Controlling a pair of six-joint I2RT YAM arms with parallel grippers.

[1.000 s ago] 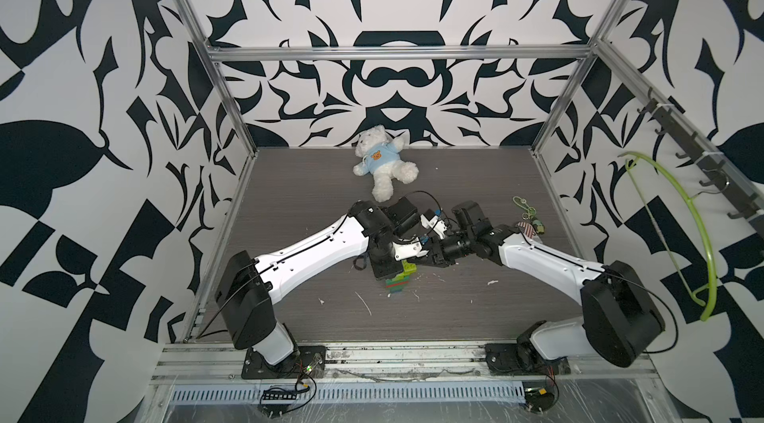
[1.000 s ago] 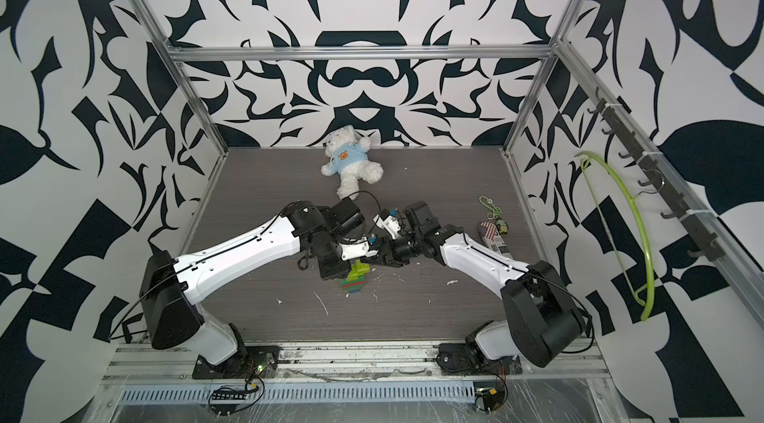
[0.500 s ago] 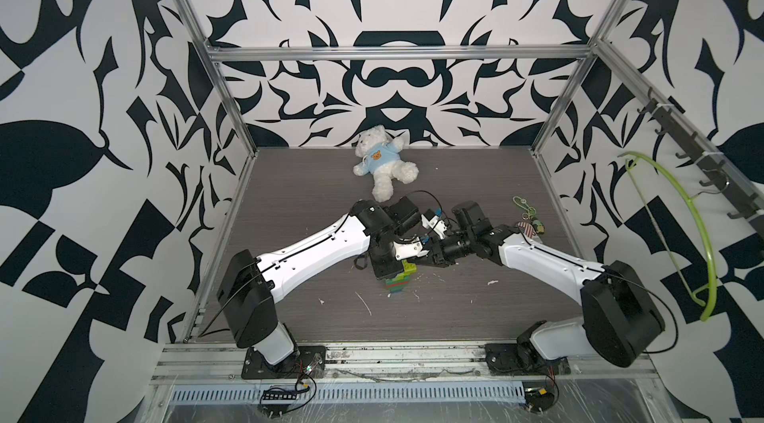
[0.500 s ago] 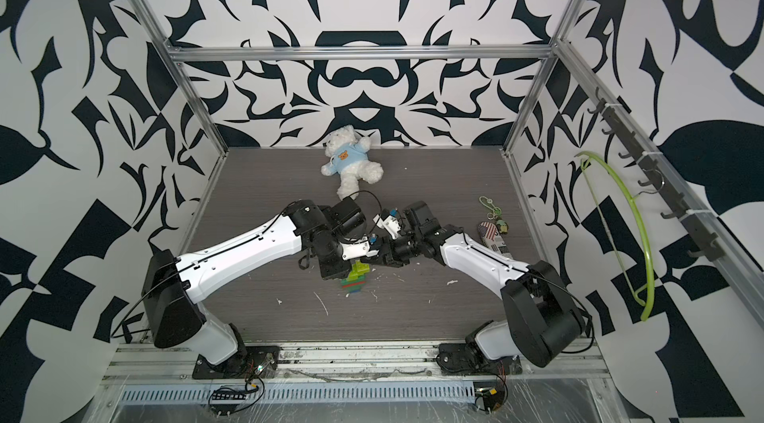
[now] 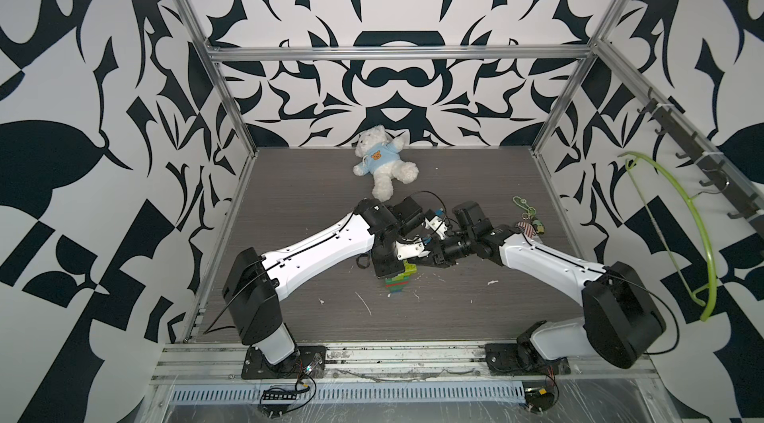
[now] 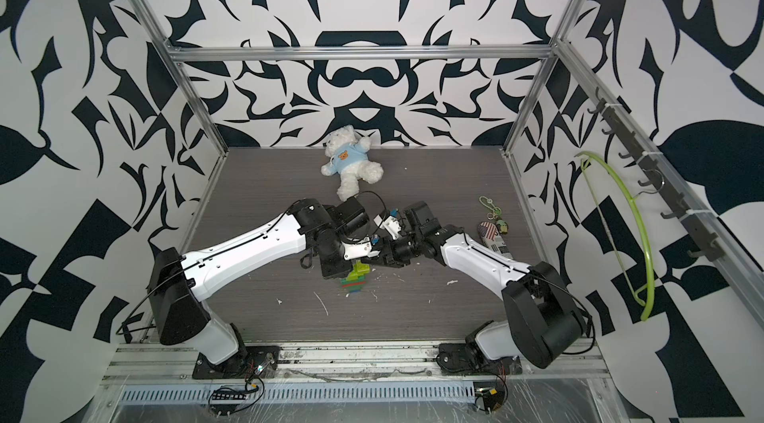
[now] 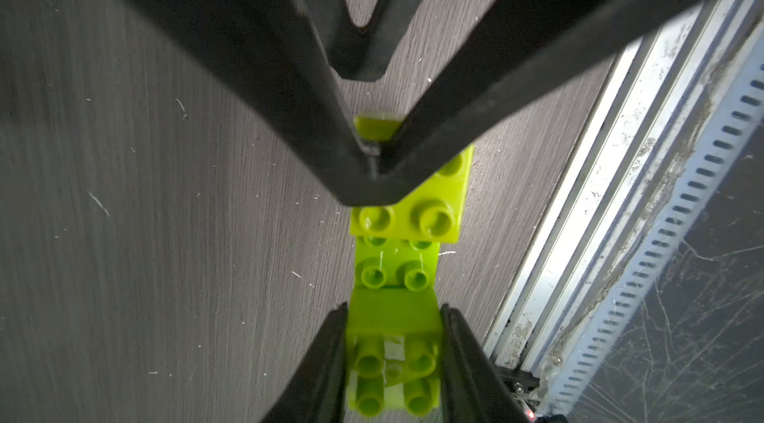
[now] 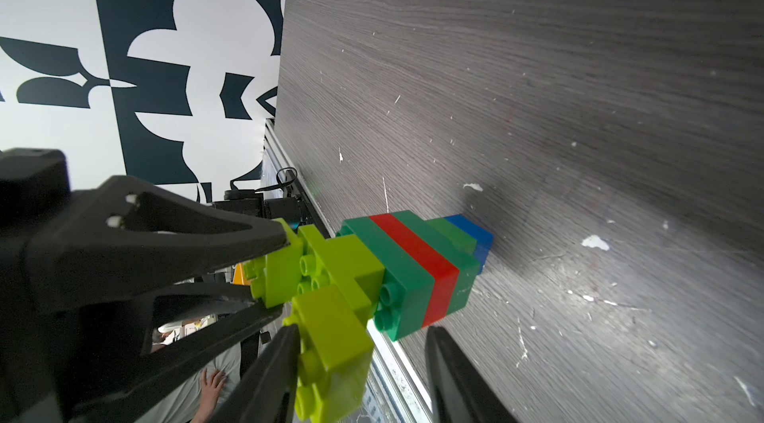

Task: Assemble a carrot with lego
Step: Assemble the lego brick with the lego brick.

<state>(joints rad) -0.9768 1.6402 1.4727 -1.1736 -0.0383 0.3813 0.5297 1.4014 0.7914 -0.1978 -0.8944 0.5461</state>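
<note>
The carrot stands on its blue tip on the dark table, banded dark green and red below a forked lime-green top; in both top views it shows mid-table. My left gripper is shut on a lime-green lego brick of that top, coming down from above. My right gripper reaches in from the right with its jaws apart. Another lime brick of the top lies against one finger; the other finger stands clear.
A white teddy bear in a blue shirt lies at the back of the table. Keychain trinkets lie at the right edge behind my right arm. A green hanger hangs on the right wall. A metal rail runs along the front.
</note>
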